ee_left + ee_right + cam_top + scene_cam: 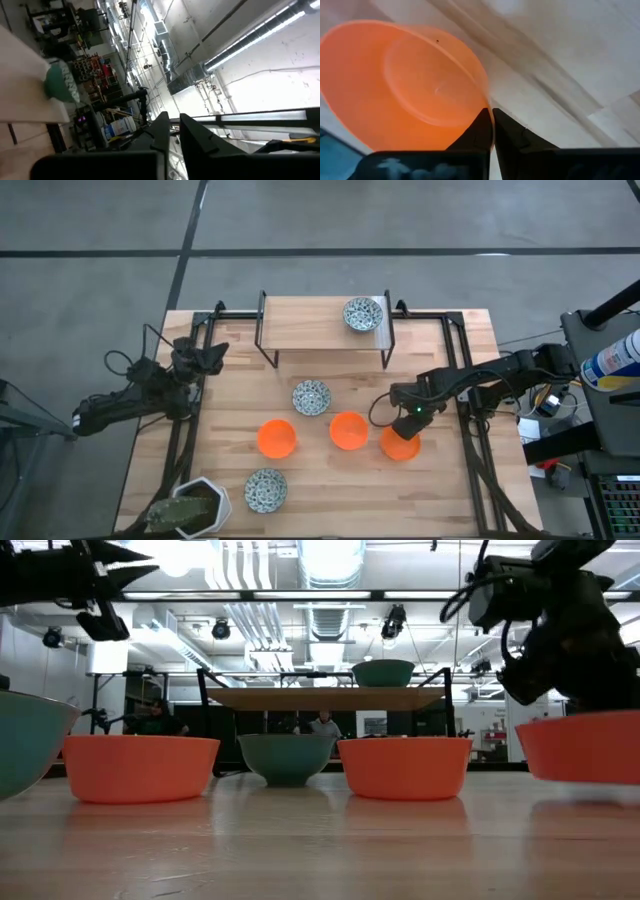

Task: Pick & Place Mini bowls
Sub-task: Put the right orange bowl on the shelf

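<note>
From above, the wooden surface [330,470] fills the middle of the frame. Three orange bowls sit in a row near the middle: the left orange bowl [277,438], the middle orange bowl [348,430] and the right orange bowl [400,444]. A speckled bowl [311,397] sits just above them, another speckled bowl [265,490] lies at the lower left, and a third speckled bowl [362,313] rests on a small raised shelf [320,328] at the top. A white plant pot [193,505] stands in the lower left corner. The right gripper [408,430] is at the top edge of the right orange bowl. The left gripper [212,354] is moving at the left side of the surface, well apart from the bowls. In the low view, two orange bowls [140,766] [404,766] stand in front, with a third orange one [583,746] at the right edge under the right arm [560,625]; that bowl seems lifted a little off the wood. A speckled bowl [286,757] sits between them farther back, and another [382,672] is up on the shelf. In the left wrist view, the left fingers [197,140] are close together and hold nothing. In the right wrist view, the right fingers [512,132] are clamped on the thin rim of the orange bowl [400,85], one inside and one outside.
</note>
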Controlling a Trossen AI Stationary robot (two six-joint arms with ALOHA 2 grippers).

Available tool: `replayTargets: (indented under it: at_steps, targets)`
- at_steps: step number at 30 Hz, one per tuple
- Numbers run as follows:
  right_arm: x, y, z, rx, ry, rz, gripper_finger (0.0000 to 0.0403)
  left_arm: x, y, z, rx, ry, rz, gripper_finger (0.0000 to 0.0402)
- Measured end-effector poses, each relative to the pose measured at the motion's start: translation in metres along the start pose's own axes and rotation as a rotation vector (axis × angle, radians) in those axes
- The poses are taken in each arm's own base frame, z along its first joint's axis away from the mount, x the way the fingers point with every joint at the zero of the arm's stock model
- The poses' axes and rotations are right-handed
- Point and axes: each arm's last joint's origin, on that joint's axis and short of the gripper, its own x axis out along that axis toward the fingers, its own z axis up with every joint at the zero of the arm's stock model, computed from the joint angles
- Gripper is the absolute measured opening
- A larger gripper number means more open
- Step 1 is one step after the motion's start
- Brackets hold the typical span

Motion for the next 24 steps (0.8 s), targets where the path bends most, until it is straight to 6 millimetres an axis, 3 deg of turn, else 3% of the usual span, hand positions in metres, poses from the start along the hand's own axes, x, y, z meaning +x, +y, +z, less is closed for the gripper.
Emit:
replayTargets:
  at_steps: [11, 24]
  targets:
    - [-0.029, 0.031, 0.0, -0.032, 0.092, 0.197, 0.0009, 0.022, -0.034, 0.004, 0.307, 0.135, -0.052, 0.0111]
    - [-0.065, 0.062, -0.004, -0.04, 0.279, 0.427, 0.0008, 0.09, -0.07, -0.006, 0.559, 0.561, -0.07, 0.0117]
